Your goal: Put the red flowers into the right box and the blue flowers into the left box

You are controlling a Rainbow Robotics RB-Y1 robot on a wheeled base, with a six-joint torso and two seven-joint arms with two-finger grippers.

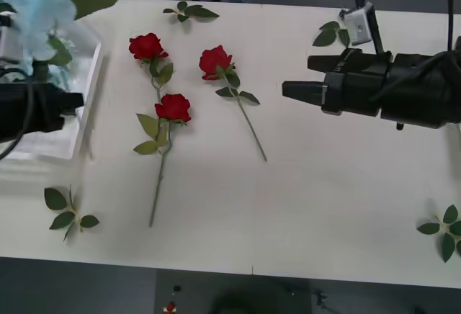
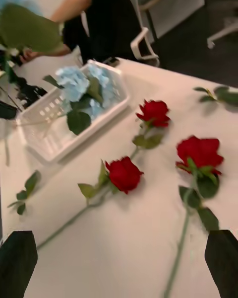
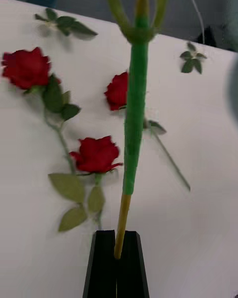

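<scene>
Front view: a blue flower stem is clamped by the left gripper over the left box; the right gripper is held spread; no writing is legible.

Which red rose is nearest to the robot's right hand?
The rose lying alone, with its own separate stem, is nearest the right gripper. The other two roses lie together, farther towards the left box.

My left hand is clamped on a green stem that rises and forks overhead. Past it I see three red flowers lying on the white tabletop, with loose leaf sprigs farther off.
</scene>
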